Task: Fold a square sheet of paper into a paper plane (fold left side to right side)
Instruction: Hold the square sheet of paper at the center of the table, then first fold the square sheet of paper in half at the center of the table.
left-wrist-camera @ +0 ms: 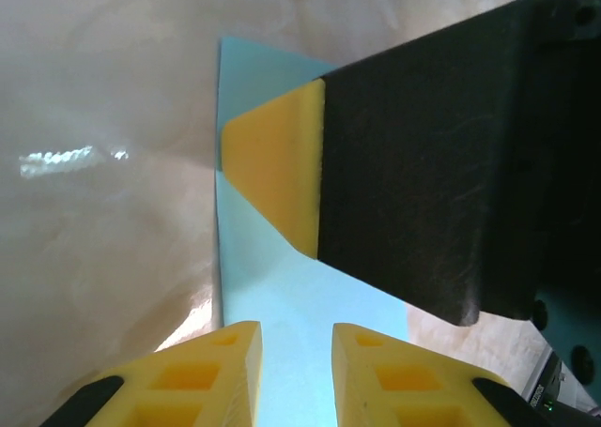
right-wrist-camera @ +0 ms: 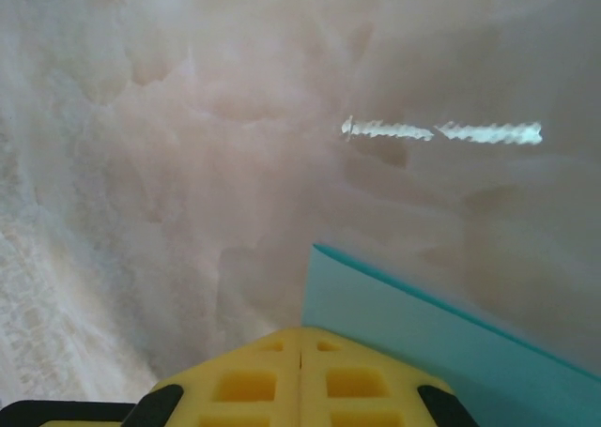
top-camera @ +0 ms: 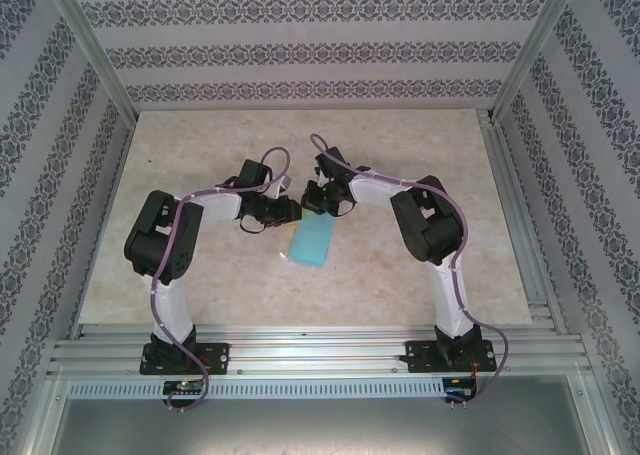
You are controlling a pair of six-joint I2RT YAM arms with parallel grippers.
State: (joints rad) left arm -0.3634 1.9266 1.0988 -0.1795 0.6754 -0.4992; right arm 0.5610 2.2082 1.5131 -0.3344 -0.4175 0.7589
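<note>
The square sheet of paper [top-camera: 312, 242], light blue, lies folded into a narrow rectangle at the middle of the table. A paper plane is out of view. My left gripper [top-camera: 290, 213] hovers at the sheet's far left corner. In the left wrist view its yellow fingers [left-wrist-camera: 221, 371] stand apart over the paper [left-wrist-camera: 282, 286] with nothing between them. My right gripper [top-camera: 318, 203] is at the sheet's far edge, shut, and its yellow tip [left-wrist-camera: 268, 164] rests on the paper. In the right wrist view its jaws [right-wrist-camera: 300, 331] are closed together beside the sheet's raised edge [right-wrist-camera: 404, 324].
The table [top-camera: 200, 175] is pale marble-patterned. Aluminium rails [top-camera: 320, 350] run along the near edge and the right side [top-camera: 515, 205]. Patterned walls [top-camera: 300, 50] enclose the back and both sides. Both arms bend inward toward the middle.
</note>
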